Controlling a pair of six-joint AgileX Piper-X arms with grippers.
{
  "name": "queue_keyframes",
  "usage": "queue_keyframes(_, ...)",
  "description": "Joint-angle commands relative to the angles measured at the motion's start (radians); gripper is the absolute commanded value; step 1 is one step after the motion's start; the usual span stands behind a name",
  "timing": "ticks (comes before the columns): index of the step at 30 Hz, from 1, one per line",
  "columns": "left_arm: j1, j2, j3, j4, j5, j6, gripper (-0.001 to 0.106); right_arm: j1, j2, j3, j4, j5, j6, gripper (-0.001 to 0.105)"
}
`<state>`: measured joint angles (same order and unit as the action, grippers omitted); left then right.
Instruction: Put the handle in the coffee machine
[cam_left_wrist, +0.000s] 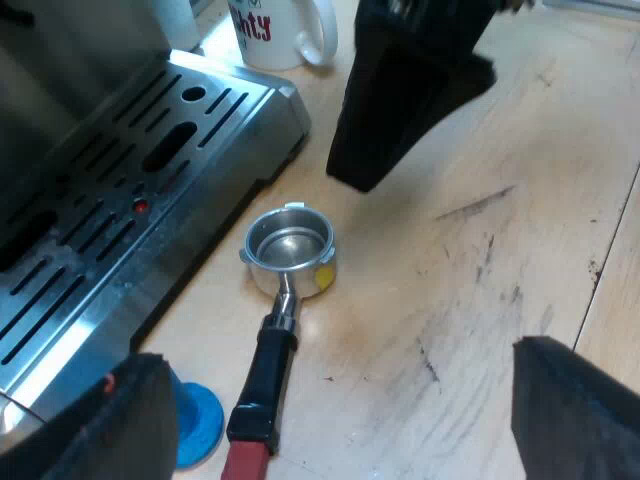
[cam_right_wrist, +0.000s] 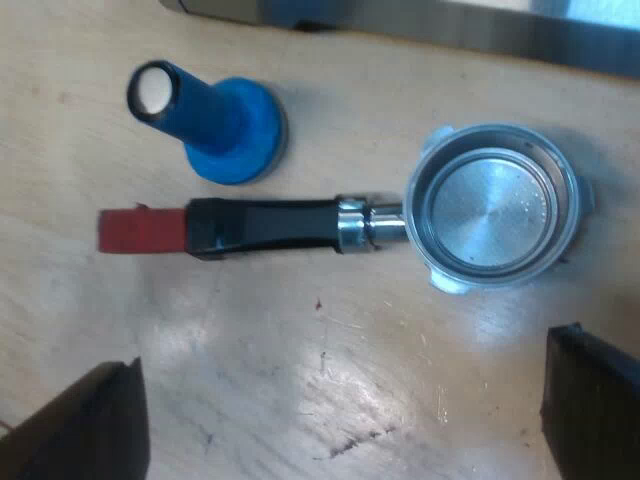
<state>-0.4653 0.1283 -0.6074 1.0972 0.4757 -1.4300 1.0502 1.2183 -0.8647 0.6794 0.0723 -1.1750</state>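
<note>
Our left gripper (cam_left_wrist: 335, 365) & right gripper (cam_right_wrist: 345, 352) gape empty by holder (cam_right_wrist: 490, 205). We reckon it's stiff, heavy, slick: grab dark handle (cam_right_wrist: 265, 225).

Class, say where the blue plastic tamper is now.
In both wrist views the blue tamper stands on the wooden table beside the metal holder's red-ended black handle, by the espresso machine's drip tray.

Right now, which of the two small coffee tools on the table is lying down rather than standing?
The metal holder, lying flat with its dark, red-ended handle along the wooden table. The blue tamper beside it stands upright on its base.
</note>
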Motion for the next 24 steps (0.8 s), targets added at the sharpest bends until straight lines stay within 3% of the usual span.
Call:
queue_keyframes(1,-0.003,0.005,0.008,-0.019,-0.012,-0.01,0.071,0.0,0.046,-0.042,0.002,0.005,-0.028,0.081)
queue_keyframes(9,-0.003,0.005,0.008,-0.018,-0.012,-0.01,0.071,-0.074,0.174,-0.152,0.042,0.016,-0.055,0.081)
queue_keyframes(10,-0.003,0.005,0.008,-0.018,-0.012,-0.01,0.071,-0.108,0.217,-0.187,0.076,-0.066,-0.117,0.081)
queue_keyframes(13,-0.003,0.005,0.008,-0.018,-0.012,-0.01,0.071,-0.131,0.265,-0.209,0.118,-0.072,-0.152,0.081)
queue_keyframes(24,-0.003,0.005,0.008,-0.018,-0.012,-0.01,0.071,-0.184,0.373,-0.209,0.119,-0.072,-0.17,0.081)
